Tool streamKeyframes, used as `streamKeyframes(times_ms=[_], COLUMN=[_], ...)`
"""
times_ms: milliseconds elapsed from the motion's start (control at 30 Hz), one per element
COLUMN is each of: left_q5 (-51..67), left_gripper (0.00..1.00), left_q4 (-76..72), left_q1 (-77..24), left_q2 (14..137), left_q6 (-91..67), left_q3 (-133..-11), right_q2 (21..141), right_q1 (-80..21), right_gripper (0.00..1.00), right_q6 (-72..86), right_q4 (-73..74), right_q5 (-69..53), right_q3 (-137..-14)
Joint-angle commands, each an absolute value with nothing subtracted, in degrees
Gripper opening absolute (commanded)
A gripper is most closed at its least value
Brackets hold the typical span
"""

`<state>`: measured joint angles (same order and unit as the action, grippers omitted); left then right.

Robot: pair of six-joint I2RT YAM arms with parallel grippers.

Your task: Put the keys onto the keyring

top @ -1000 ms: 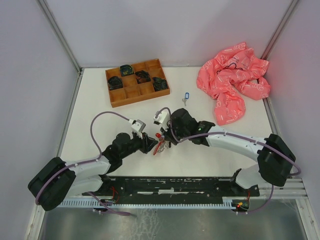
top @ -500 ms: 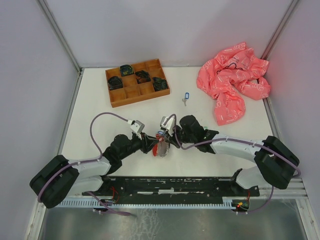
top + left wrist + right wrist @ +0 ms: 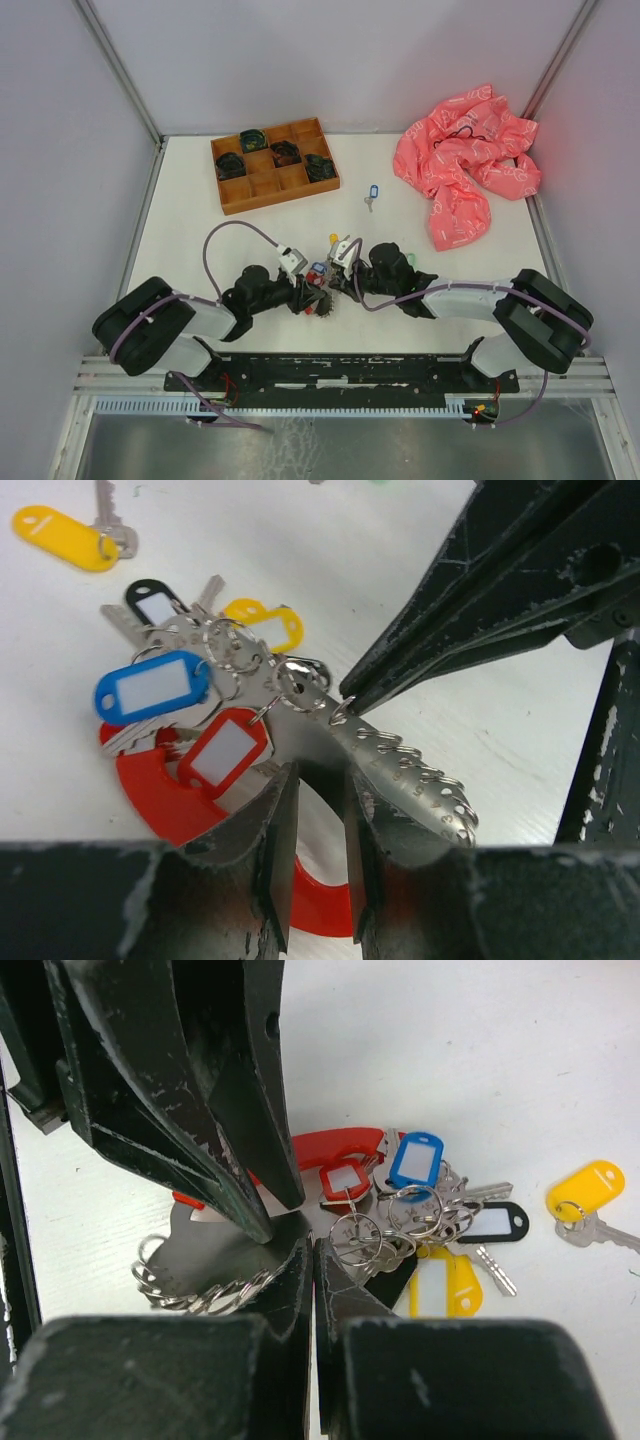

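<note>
The keyring is a silvery numbered plate (image 3: 400, 770) edged with small rings, on a red oval loop (image 3: 150, 800). Keys with blue (image 3: 150, 685), red (image 3: 225, 752), black and yellow tags hang bunched on it. My left gripper (image 3: 318, 770) is at the plate's edge, jaws a little apart. The right gripper (image 3: 345, 695) is shut, its tip against a small ring on the plate's rim. In the top view both grippers meet over the bunch (image 3: 322, 290). A loose yellow-tagged key (image 3: 60, 525) lies just beyond, and a blue-tagged key (image 3: 372, 192) farther back.
A wooden compartment tray (image 3: 228, 198) with dark items sits at the back left. A crumpled pink cloth (image 3: 465, 165) lies at the back right. Both arms lie low across the near middle of the white table, close to the front rail.
Both arms have come slightly lower, the bunch staying about where it was. The right gripper has dropped from above onto the plate. The loose yellow key now shows behind them.
</note>
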<state>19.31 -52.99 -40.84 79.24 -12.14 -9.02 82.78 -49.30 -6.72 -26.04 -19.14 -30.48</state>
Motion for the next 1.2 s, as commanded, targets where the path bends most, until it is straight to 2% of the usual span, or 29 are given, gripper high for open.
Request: streamKeyframes(times_ms=[0, 333, 833, 1100, 1167], left_q5=[27.41, 30.72, 32.82, 34.8, 34.78], left_gripper=[0.31, 0.28, 0.21, 0.03, 0.03], left_q4=[-62.07, -65.38, -70.93, -72.33, -72.36], left_q1=[-40.61, -40.54, -40.56, -40.56, -40.6], left_q2=[83.09, 85.68, 91.88, 93.04, 92.72], left_q6=[-4.63, 5.35, 9.43, 10.92, 11.26], left_q3=[-11.18, -11.22, -11.39, -11.16, -11.01], right_q2=[82.51, 83.89, 84.09, 83.66, 83.5], right_q1=[-48.82, -48.65, -48.6, -48.6, -48.6], right_gripper=[0.01, 0.01, 0.01, 0.01, 0.01], right_q6=[-7.12, -7.77, -8.95, -9.73, -9.93], right_q4=[-32.9, -33.07, -32.17, -30.94, -29.95], right_q5=[-20.66, -23.22, -27.93, -28.4, -28.19], right_q3=[-29.42, -29.77, -30.08, -30.38, -30.67])
